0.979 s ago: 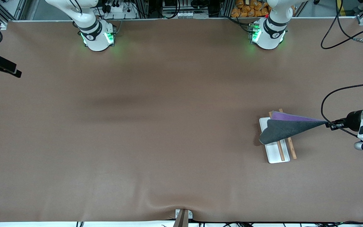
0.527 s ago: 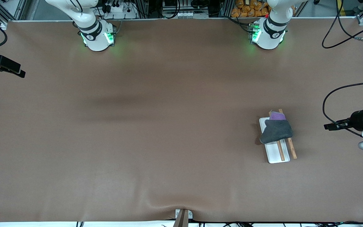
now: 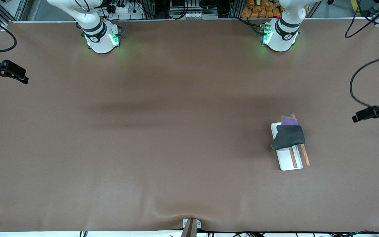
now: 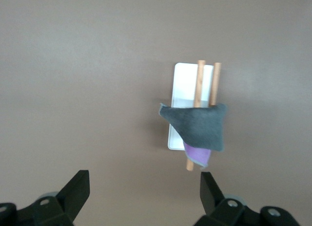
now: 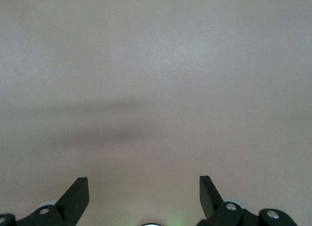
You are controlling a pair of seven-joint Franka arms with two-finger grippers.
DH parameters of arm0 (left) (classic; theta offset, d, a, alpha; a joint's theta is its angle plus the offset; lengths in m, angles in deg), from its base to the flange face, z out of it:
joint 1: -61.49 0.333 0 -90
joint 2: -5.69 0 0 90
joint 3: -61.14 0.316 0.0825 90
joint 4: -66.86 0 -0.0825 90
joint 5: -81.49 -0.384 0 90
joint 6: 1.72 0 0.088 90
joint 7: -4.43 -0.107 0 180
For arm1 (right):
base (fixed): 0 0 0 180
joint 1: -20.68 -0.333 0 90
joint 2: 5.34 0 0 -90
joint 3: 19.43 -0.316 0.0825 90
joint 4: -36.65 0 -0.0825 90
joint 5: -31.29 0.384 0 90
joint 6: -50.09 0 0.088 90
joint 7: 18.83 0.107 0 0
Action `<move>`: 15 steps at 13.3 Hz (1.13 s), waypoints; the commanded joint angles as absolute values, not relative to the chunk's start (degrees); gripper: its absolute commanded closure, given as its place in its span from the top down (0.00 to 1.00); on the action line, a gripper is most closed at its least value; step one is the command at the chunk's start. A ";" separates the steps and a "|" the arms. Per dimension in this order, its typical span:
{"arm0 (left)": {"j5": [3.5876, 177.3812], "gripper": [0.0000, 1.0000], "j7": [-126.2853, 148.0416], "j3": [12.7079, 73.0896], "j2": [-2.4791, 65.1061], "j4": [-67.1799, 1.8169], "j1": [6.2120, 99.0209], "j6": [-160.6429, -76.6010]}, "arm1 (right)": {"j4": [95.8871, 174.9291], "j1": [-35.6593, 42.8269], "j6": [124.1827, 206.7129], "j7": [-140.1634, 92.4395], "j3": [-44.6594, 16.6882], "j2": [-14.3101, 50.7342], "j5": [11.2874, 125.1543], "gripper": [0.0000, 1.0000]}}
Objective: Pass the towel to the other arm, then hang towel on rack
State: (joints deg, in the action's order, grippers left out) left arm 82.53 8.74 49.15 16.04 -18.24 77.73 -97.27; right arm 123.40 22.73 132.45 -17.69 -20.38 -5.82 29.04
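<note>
The towel (image 3: pixel 288 135) lies draped over the two brown rods of the rack (image 3: pixel 286 160), dark grey side up. It covers the rack's end farther from the front camera, and a purple corner shows at that edge. In the left wrist view the towel (image 4: pixel 200 126) hangs across the rods above the rack's white base (image 4: pixel 185 80). My left gripper (image 3: pixel 357 118) hovers open and empty over the table toward the left arm's end, apart from the rack; its own view (image 4: pixel 144 178) shows nothing between the fingers. My right gripper (image 3: pixel 23 79) waits open over the right arm's end (image 5: pixel 144 179).
The brown table cloth (image 3: pixel 176 131) is bare around the rack. A small bracket (image 3: pixel 191 225) sits at the table's front edge. Both arm bases (image 3: pixel 102 38) stand along the table's edge farthest from the front camera, and a black cable (image 3: pixel 354 82) loops above the left gripper.
My left gripper let go of the towel's corner, opened wide and drew away from the rack toward the table's end. The towel dropped into a bunch over the rods. The right gripper shifted slightly.
</note>
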 commanded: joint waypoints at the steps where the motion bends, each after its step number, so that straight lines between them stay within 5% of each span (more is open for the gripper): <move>1: 81.40 1.00 7.94 48.48 12.47 -18.05 77.75 -95.68 | 125.07 24.89 132.62 -18.04 -20.05 -7.54 31.97 1.00; 12: 81.40 1.00 8.65 45.14 7.10 -18.05 76.97 -93.74 | 122.61 26.04 131.57 -17.34 -20.14 -7.71 33.31 1.00; 15: 81.41 1.00 9.00 52.76 7.10 -18.05 66.89 -93.66 | 122.43 25.95 131.48 -17.25 -20.23 -7.63 33.22 1.00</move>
State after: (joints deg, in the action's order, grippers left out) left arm 82.53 8.77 48.01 7.75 -17.96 72.68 -94.49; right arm 122.66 25.40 132.20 -17.73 -19.80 -6.94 32.76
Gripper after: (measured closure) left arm 0.000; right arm 0.000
